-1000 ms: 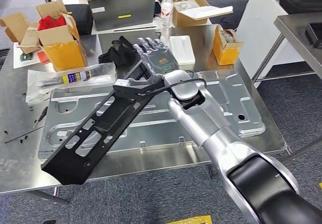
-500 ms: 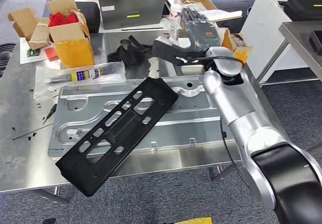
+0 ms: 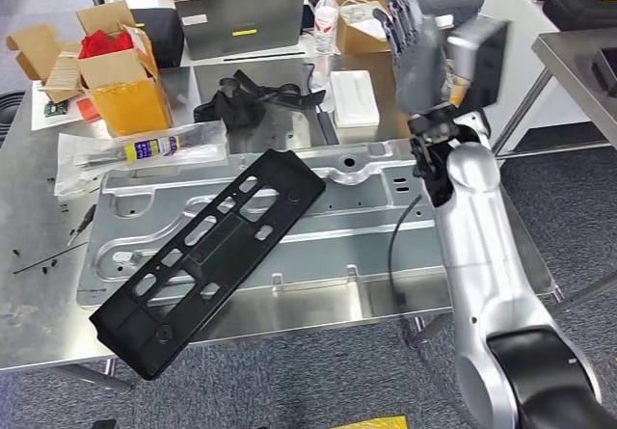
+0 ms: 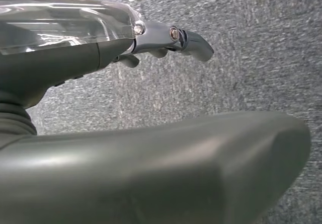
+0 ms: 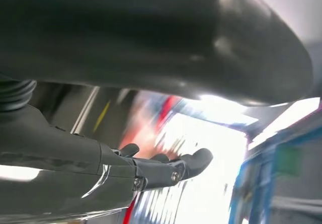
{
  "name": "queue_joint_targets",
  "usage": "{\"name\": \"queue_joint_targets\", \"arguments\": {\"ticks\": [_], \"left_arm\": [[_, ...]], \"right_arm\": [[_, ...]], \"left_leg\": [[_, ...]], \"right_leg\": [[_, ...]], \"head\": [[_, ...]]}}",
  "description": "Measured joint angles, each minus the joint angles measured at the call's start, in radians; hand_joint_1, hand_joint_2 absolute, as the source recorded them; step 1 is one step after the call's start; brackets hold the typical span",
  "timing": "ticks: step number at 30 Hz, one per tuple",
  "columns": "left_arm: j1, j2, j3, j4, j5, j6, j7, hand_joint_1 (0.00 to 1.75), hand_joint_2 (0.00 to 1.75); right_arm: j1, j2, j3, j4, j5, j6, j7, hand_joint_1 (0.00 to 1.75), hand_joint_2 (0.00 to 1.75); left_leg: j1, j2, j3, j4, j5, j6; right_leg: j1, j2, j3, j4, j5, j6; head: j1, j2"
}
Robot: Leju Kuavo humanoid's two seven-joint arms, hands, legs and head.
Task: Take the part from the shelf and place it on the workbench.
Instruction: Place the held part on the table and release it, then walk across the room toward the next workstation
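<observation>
My right hand (image 3: 411,39) is up in the air above the far right side of the workbench (image 3: 37,294). Its fingers are spread apart and it holds nothing. My silver right arm (image 3: 472,246) reaches up to it from below.

My left hand (image 4: 152,148) hangs over grey carpet (image 4: 246,58). Its fingers (image 4: 189,40) stick out straight and there is nothing in them.

The black part (image 3: 207,255) lies flat on the workbench, well apart from my right hand. It is long and has many slots cut in it. It rests slanted across a big silver metal plate (image 3: 349,227), and its near end sticks out over the front edge of the bench.

Behind the plate are a yellow box (image 3: 123,101), a clear bag with a tube (image 3: 146,149), a white tray (image 3: 354,96), a water bottle (image 3: 324,19) and a laptop (image 3: 240,19).
</observation>
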Motion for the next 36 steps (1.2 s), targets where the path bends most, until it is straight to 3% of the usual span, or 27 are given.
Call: {"name": "queue_joint_targets", "arguments": {"ticks": [2, 3, 7, 9, 11, 12, 13, 14, 16, 18, 20, 22, 24, 26, 27, 28, 29, 31, 33, 36], "left_arm": [[0.004, -0.001, 0.016, 0.0, 0.0, 0.001, -0.008, 0.0, 0.0], [0.007, -0.001, 0.027, 0.0, 0.0, 0.001, -0.012, 0.0, 0.0], [0.016, -0.003, 0.07, 0.0, 0.0, 0.001, -0.024, 0.0, 0.0], [0.017, -0.004, 0.095, 0.0, 0.0, 0.0, -0.032, 0.0, 0.0], [0.018, -0.004, 0.121, 0.0, 0.0, -0.001, -0.041, 0.0, 0.0], [0.019, -0.004, 0.133, 0.0, 0.0, -0.001, -0.044, 0.0, 0.0], [0.02, -0.004, 0.141, 0.0, 0.0, 0.0, -0.045, 0.0, 0.0], [0.021, -0.004, 0.148, 0.0, 0.0, 0.001, -0.046, 0.0, 0.0], [0.02, -0.004, 0.159, 0.0, 0.0, 0.006, -0.046, 0.0, 0.0], [0.019, -0.005, 0.164, 0.0, 0.0, 0.014, -0.047, 0.0, 0.0], [0.02, -0.005, 0.167, 0.0, 0.0, 0.021, -0.048, 0.0, 0.0], [0.02, -0.005, 0.168, 0.0, 0.0, 0.024, -0.048, 0.0, 0.0], [0.02, -0.005, 0.168, 0.0, 0.0, 0.027, -0.048, 0.0, 0.0], [0.021, -0.005, 0.168, 0.0, 0.0, 0.029, -0.048, 0.0, 0.0], [0.022, -0.005, 0.168, 0.0, 0.0, 0.031, -0.047, 0.0, 0.0], [0.023, -0.005, 0.168, 0.0, 0.0, 0.031, -0.047, 0.0, 0.0], [0.024, -0.004, 0.168, 0.0, 0.0, 0.032, -0.047, 0.0, 0.0], [0.022, -0.004, 0.168, 0.0, 0.0, 0.033, -0.047, 0.0, 0.0], [0.019, -0.003, 0.168, 0.0, 0.0, 0.033, -0.047, 0.0, 0.0], [0.02, -0.003, 0.167, 0.0, 0.0, 0.034, -0.047, 0.0, 0.0]], "right_arm": [[0.11, 0.001, -0.018, -0.12, -0.218, 0.094, -0.023, 0.0, 0.0], [0.168, 0.001, -0.02, -0.18, -0.287, 0.129, -0.038, 0.0, 0.0], [0.385, -0.002, -0.013, -0.392, -0.387, 0.219, -0.1, 0.0, 0.0], [0.465, -0.007, -0.007, -0.467, -0.383, 0.236, -0.128, 0.0, 0.0], [0.539, -0.014, -0.004, -0.521, -0.372, 0.247, -0.157, 0.0, 0.0], [0.573, -0.017, -0.004, -0.542, -0.366, 0.252, -0.169, 0.0, 0.0], [0.602, -0.02, -0.004, -0.557, -0.363, 0.256, -0.178, 0.0, 0.0], [0.624, -0.022, -0.004, -0.57, -0.361, 0.26, -0.184, 0.0, 0.0], [0.651, -0.025, -0.003, -0.592, -0.36, 0.266, -0.191, 0.0, 0.0], [0.669, -0.027, -0.003, -0.606, -0.359, 0.268, -0.194, 0.0, 0.0], [0.688, -0.029, -0.003, -0.613, -0.36, 0.269, -0.195, 0.0, 0.0], [0.702, -0.03, -0.004, -0.618, -0.364, 0.272, -0.195, 0.0, 0.0], [0.709, -0.03, -0.005, -0.622, -0.368, 0.274, -0.195, 0.0, 0.0], [0.72, -0.03, -0.006, -0.623, -0.371, 0.275, -0.195, 0.0, 0.0], [0.727, -0.03, -0.007, -0.623, -0.372, 0.275, -0.195, 0.0, 0.0], [0.733, -0.03, -0.007, -0.624, -0.374, 0.275, -0.195, 0.0, 0.0], [0.737, -0.03, -0.007, -0.624, -0.375, 0.275, -0.195, 0.0, 0.0], [0.741, -0.03, -0.008, -0.628, -0.377, 0.275, -0.195, 0.0, 0.0], [0.743, -0.03, -0.01, -0.636, -0.379, 0.275, -0.195, 0.0, 0.0], [0.747, -0.03, -0.011, -0.647, -0.38, 0.276, -0.195, 0.0, 0.0]], "left_leg": [[0.0, 0.0, 0.056, -0.114, 0.043, 0.003], [0.0, 0.0, 0.069, -0.141, 0.046, 0.007], [0.001, -0.001, 0.078, -0.154, 0.039, 0.027], [0.003, 0.0, 0.082, -0.156, 0.039, 0.035], [0.003, 0.0, 0.083, -0.156, 0.037, 0.039], [0.003, 0.0, 0.083, -0.156, 0.037, 0.039], [0.003, 0.0, 0.083, -0.156, 0.037, 0.039], [0.002, 0.0, 0.084, -0.156, 0.037, 0.039], [0.002, 0.0, 0.086, -0.157, 0.036, 0.038], [0.0, 0.0, 0.087, -0.158, 0.036, 0.032], [0.0, 0.0, 0.089, -0.162, 0.039, 0.022], [0.001, 0.0, 0.089, -0.159, 0.031, 0.012], [0.0, 0.0, 0.067, -0.102, -0.017, 0.007], [-0.001, 0.001, 0.017, 0.027, -0.087, 0.004], [-0.001, 0.001, -0.003, 0.084, -0.109, 0.002], [-0.001, 0.001, -0.008, 0.108, -0.112, 0.001], [-0.001, 0.001, 0.006, 0.091, -0.096, 0.0], [0.0, 0.001, 0.078, -0.037, -0.036, 0.001], [0.0, 0.001, 0.131, -0.142, -0.003, 0.006], [-0.004, 0.002, 0.133, -0.16, 0.005, 0.021]], "right_leg": [[0.003, 0.001, -0.002, 0.011, -0.01, 0.008], [0.005, 0.002, -0.004, 0.015, -0.013, 0.012], [0.005, 0.004, -0.007, 0.029, -0.031, 0.026], [0.0, 0.004, -0.036, 0.105, -0.081, 0.039], [-0.006, 0.004, -0.096, 0.241, -0.145, 0.047], [-0.008, 0.004, -0.119, 0.29, -0.161, 0.05], [-0.01, 0.004, -0.126, 0.302, -0.157, 0.05], [-0.01, 0.004, -0.112, 0.272, -0.134, 0.05], [-0.009, 0.004, -0.041, 0.128, -0.067, 0.042], [-0.004, 0.005, 0.009, 0.024, -0.031, 0.033], [0.001, 0.006, 0.014, 0.011, -0.027, 0.028], [-0.004, 0.004, 0.015, 0.003, -0.018, 0.016], [-0.009, 0.001, 0.016, -0.006, -0.009, 0.004], [-0.007, 0.0, 0.013, -0.005, -0.006, 0.0], [-0.006, -0.001, 0.012, -0.005, -0.006, -0.001], [-0.006, -0.001, 0.011, -0.003, -0.005, -0.001], [-0.006, 0.0, 0.01, -0.001, -0.005, -0.001], [-0.006, 0.002, 0.007, 0.007, -0.006, 0.002], [-0.002, 0.004, 0.0, 0.019, -0.007, 0.011], [-0.001, 0.007, -0.008, 0.023, -0.001, 0.027]], "head": [[0.0, 0.0], [0.001, 0.0], [0.001, 0.0], [0.001, 0.0], [0.002, 0.0], [0.002, 0.0], [0.002, 0.0], [0.002, 0.0], [0.002, 0.0], [0.001, 0.0], [0.001, 0.0], [0.001, 0.0], [0.001, 0.0], [0.0, 0.0], [0.0, 0.0], [0.0, 0.0], [0.0, 0.0], [0.0, 0.0], [0.001, 0.0], [0.002, 0.0]]}}
